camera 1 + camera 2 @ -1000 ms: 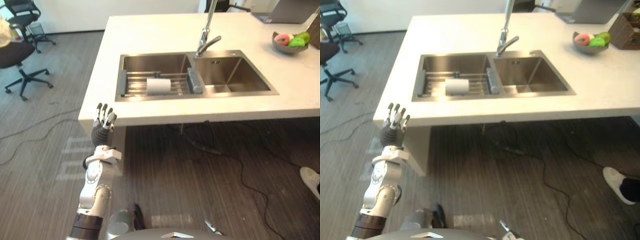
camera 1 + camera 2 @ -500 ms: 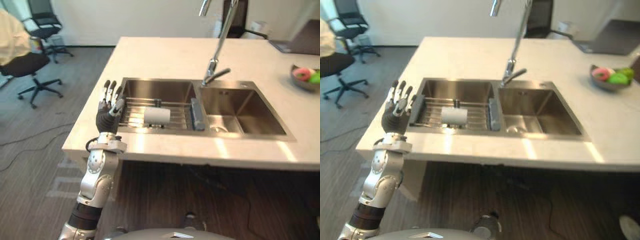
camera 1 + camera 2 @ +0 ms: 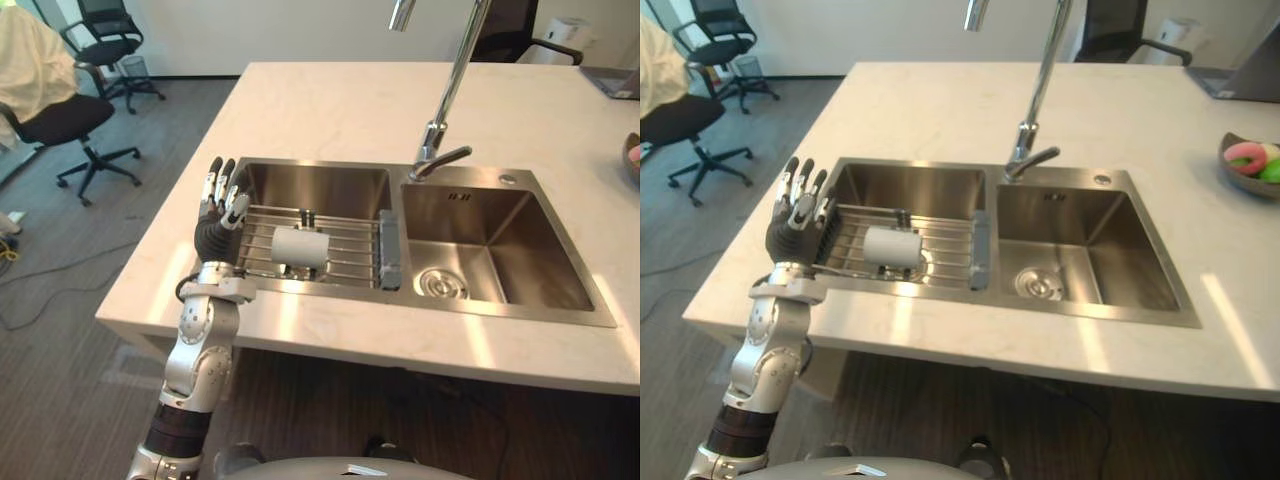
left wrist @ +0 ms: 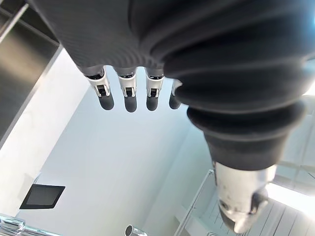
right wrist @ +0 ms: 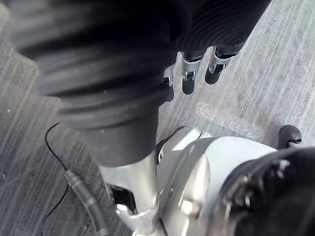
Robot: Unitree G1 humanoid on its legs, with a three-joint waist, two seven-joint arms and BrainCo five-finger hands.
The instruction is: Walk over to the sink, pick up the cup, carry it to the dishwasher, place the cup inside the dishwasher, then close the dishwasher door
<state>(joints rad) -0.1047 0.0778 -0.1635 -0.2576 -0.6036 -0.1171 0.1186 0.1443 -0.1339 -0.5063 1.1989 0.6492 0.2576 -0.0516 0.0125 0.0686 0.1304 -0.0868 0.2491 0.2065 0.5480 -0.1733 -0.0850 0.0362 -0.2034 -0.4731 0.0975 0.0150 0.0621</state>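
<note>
The cup (image 3: pixel 300 246) is a white cylinder lying on its side on a wire rack (image 3: pixel 350 252) in the left basin of the steel sink (image 3: pixel 320 186). My left hand (image 3: pixel 218 216) is raised over the counter just left of that basin, a short way from the cup, open with fingers (image 4: pixel 125 96) straight and holding nothing. My right hand (image 5: pixel 188 78) hangs low over the grey floor, fingers relaxed and empty.
A tall faucet (image 3: pixel 441 130) stands between the two basins. The white counter (image 3: pixel 330 110) spreads behind and to the right, with a fruit bowl (image 3: pixel 1252 165) at its right edge. Office chairs (image 3: pixel 75 115) stand on the floor at the far left.
The camera has come closer to the sink, so the counter looks larger. My left hand has risen from below the counter edge to beside the left basin.
</note>
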